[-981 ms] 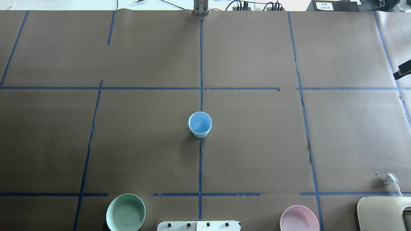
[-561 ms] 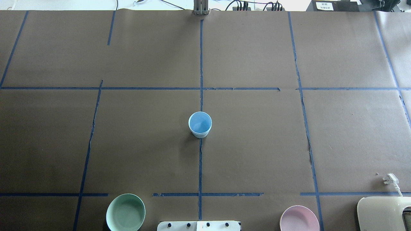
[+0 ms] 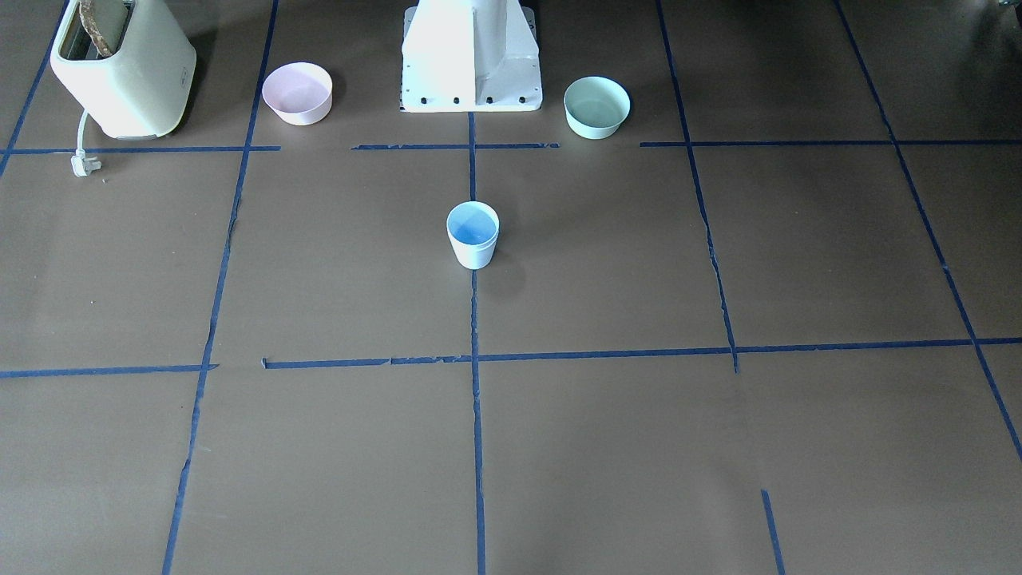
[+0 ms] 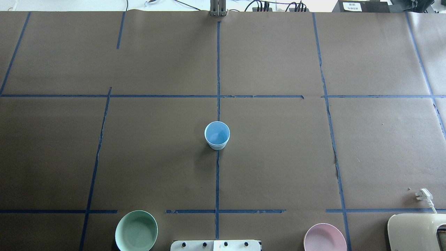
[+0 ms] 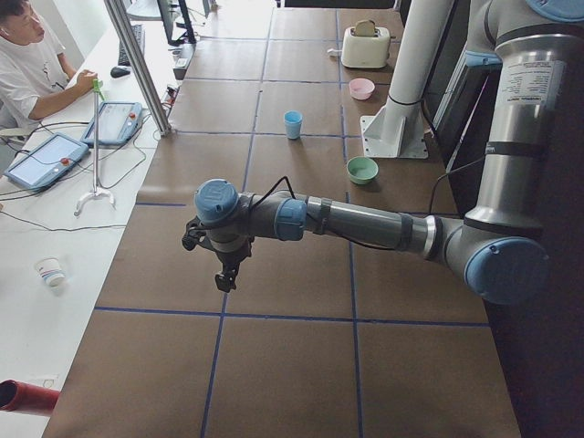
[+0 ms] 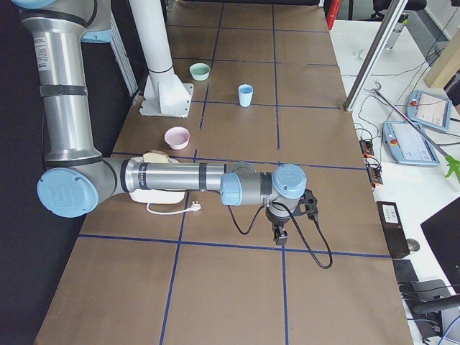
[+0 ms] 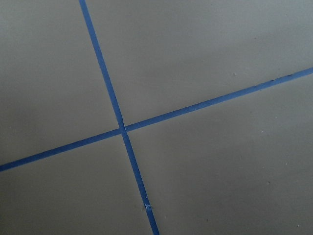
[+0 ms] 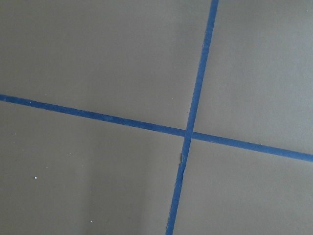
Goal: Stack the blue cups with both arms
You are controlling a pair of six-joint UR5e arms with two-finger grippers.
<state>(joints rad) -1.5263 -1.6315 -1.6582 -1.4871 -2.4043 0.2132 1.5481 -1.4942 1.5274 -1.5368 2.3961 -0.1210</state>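
Note:
One pale blue cup (image 4: 216, 135) stands upright at the table's centre on the blue tape line, also in the front view (image 3: 473, 234) and both side views (image 5: 292, 124) (image 6: 245, 95). No second blue cup shows apart from it; I cannot tell if one is nested inside. My left gripper (image 5: 224, 278) hangs over the table's far left end, far from the cup. My right gripper (image 6: 279, 236) hangs over the far right end. I cannot tell whether either is open or shut. The wrist views show only brown table and tape crosses.
A mint-green bowl (image 4: 136, 230) and a pink bowl (image 4: 324, 237) sit either side of the white pedestal base (image 3: 471, 56). A cream toaster (image 3: 120, 68) with its loose plug (image 4: 423, 194) stands at the robot's right. An operator sits beyond the table in the left view.
A dark part of my right arm at the overhead view's right edge has moved out of that view. The cup and bowls have not moved.

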